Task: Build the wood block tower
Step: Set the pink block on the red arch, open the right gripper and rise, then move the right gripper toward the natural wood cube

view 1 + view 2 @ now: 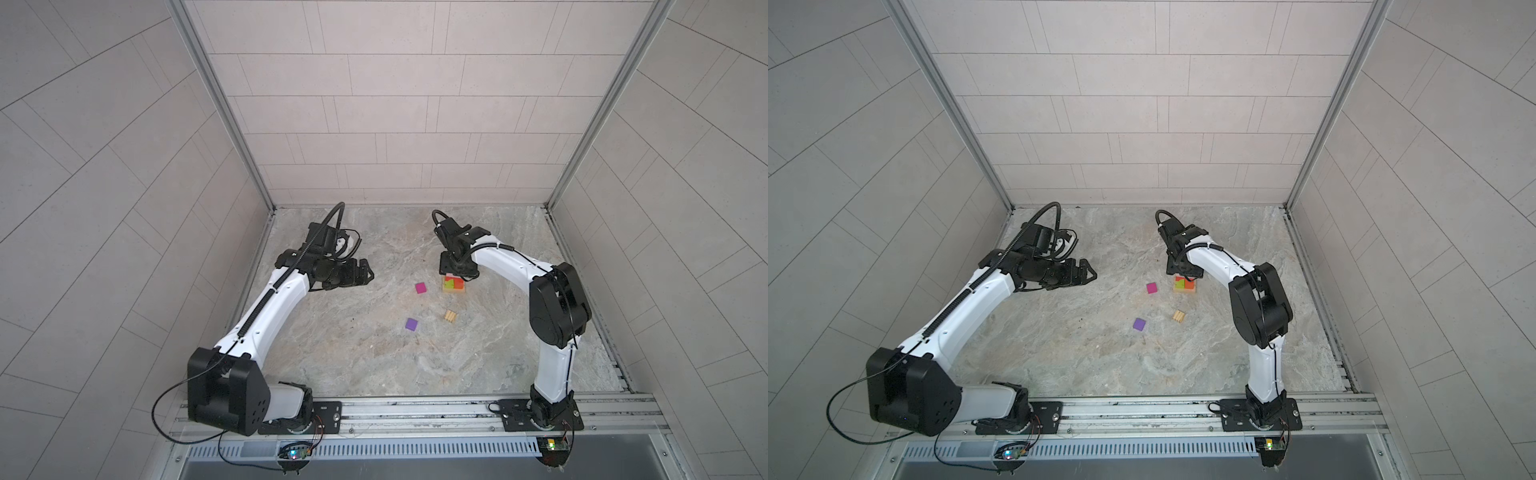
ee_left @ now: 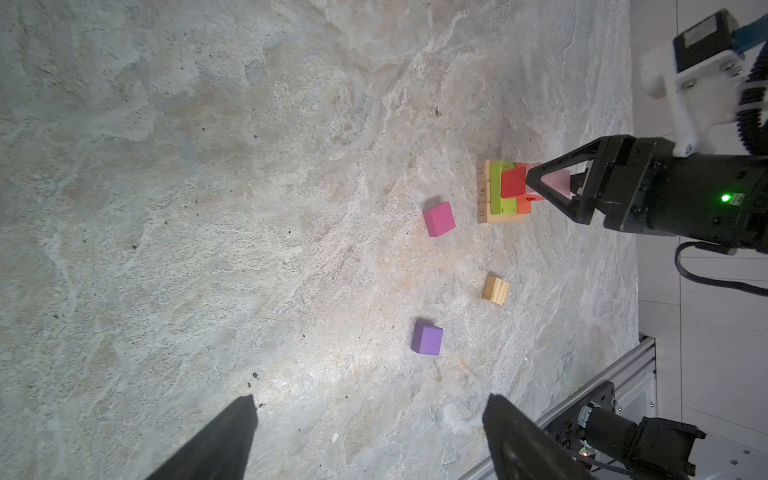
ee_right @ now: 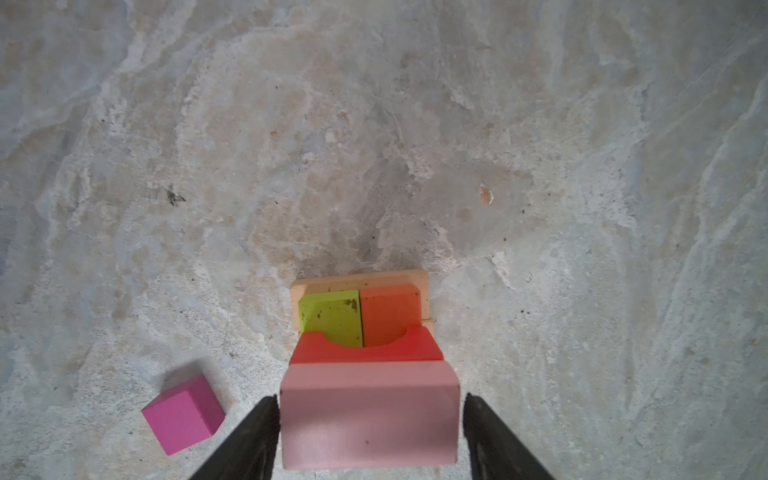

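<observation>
The wood block tower [image 1: 453, 285] [image 1: 1184, 285] stands right of centre: tan bars [image 3: 357, 279] at the base, a lime green [image 3: 332, 316] and an orange block [image 3: 388, 316] on them, then a red arch [image 3: 365, 351], with a pink block [image 3: 370, 415] on top. My right gripper [image 3: 370, 398] [image 2: 536, 185] straddles the pink block, open, with a thin gap at each finger. A magenta cube [image 1: 421, 288] [image 3: 183, 413], a purple cube [image 1: 411, 324] [image 2: 427, 339] and a small tan block [image 1: 450, 316] [image 2: 496, 291] lie loose. My left gripper [image 1: 368, 272] [image 2: 370, 398] hovers open and empty at the left.
The stone tabletop [image 1: 374, 365] is bounded by tiled walls at the back and both sides. An aluminium rail [image 1: 415, 409] with both arm bases runs along the front edge.
</observation>
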